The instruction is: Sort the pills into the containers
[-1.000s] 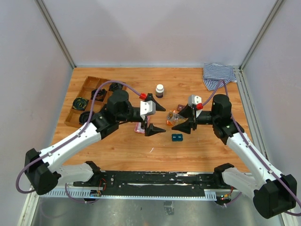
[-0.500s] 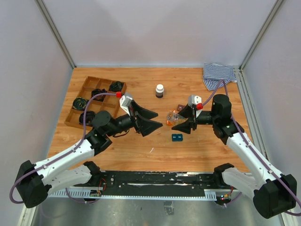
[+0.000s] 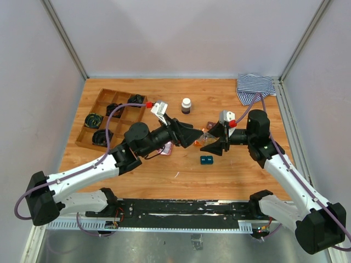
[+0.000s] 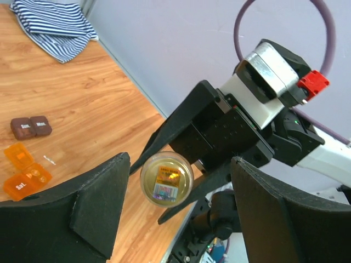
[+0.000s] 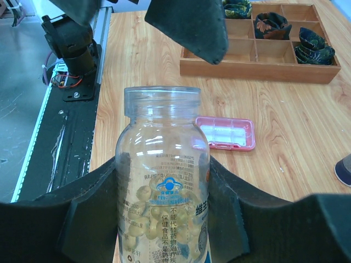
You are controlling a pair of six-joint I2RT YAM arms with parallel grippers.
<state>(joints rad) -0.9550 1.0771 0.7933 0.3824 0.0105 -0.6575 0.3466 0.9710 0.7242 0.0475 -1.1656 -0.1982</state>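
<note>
My right gripper point(image 3: 208, 141) point(image 5: 163, 178) is shut on a clear pill bottle point(image 3: 202, 135) point(image 5: 162, 181), held on its side above the table. Pale yellow pills point(image 5: 145, 219) fill its lower half. My left gripper point(image 3: 192, 137) point(image 4: 180, 161) faces the bottle's round end point(image 4: 166, 179), open, its fingers point(image 4: 98, 203) apart on either side and not touching it. On the table lie a pink container point(image 5: 225, 133) point(image 3: 166, 148), an orange one point(image 4: 24, 170), a brown one point(image 4: 31, 126) point(image 3: 210, 124) and a teal one point(image 3: 207, 160).
A wooden compartment tray point(image 3: 101, 98) point(image 5: 255, 68) with dark patterned cloth bundles stands at the back left. A small dark bottle with a white cap point(image 3: 186, 105) stands behind the grippers. A striped cloth point(image 3: 255, 86) point(image 4: 52, 24) lies in the back right corner.
My left arm has swung right from above the pink container, turned its gripper to face the bottle's end and narrowed its jaws somewhat. The right arm and bottle have not moved.
</note>
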